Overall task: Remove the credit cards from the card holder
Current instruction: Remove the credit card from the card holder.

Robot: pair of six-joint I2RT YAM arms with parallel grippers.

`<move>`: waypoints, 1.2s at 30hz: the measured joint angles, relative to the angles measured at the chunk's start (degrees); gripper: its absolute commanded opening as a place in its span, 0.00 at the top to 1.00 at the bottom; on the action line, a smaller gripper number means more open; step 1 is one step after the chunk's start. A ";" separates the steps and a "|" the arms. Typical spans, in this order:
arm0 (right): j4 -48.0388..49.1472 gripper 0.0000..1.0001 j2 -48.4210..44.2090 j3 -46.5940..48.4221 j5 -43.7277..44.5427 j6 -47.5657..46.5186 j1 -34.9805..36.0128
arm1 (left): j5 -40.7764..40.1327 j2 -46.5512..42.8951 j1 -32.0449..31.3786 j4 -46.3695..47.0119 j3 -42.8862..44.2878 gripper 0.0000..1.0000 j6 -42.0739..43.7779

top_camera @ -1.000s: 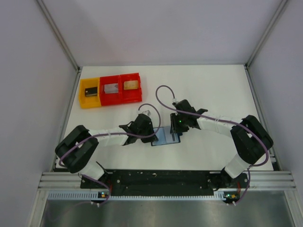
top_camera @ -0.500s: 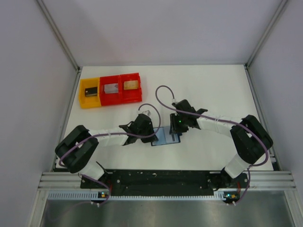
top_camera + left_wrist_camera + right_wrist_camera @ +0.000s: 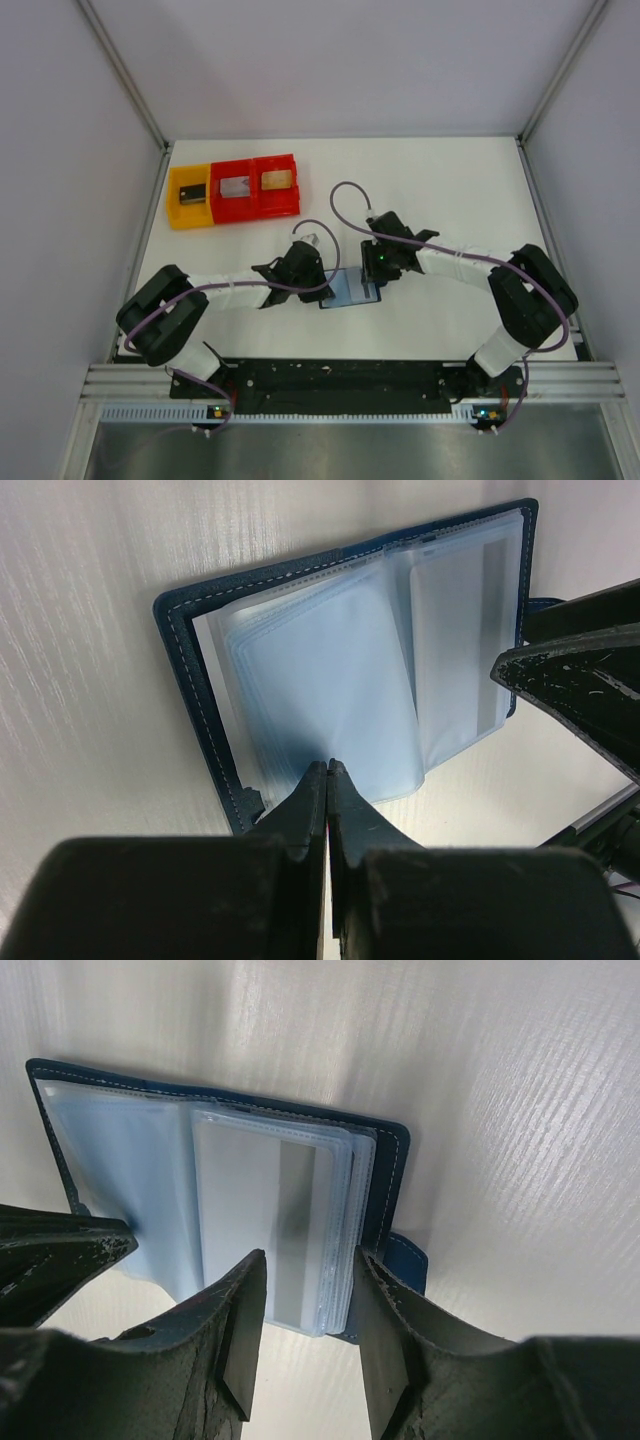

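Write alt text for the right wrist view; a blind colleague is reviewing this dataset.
An open navy card holder lies on a white table, its clear sleeves fanned and a pale card with a grey stripe showing in the top sleeve. The right gripper, jaws apart, is poised over the near edge of that sleeve stack.

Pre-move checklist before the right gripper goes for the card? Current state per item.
1. The card holder lies open on the table: ok.
2. The left gripper is shut, tips at the edge of the clear sleeves: ok. Whether it actually pinches a sleeve: cannot tell.
3. The right gripper is open, fingers either side of the sleeve stack's edge: ok.
4. A card shows in the top sleeve: ok.
5. Card gripped: not ok, nothing held.
6. Sleeve's open side faces the right gripper: cannot tell.
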 measured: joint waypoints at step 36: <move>-1.36 0.67 0.90 1.18 -2.29 -0.04 0.39 | 0.00 0.00 -0.26 0.87 -0.42 1.00 -0.02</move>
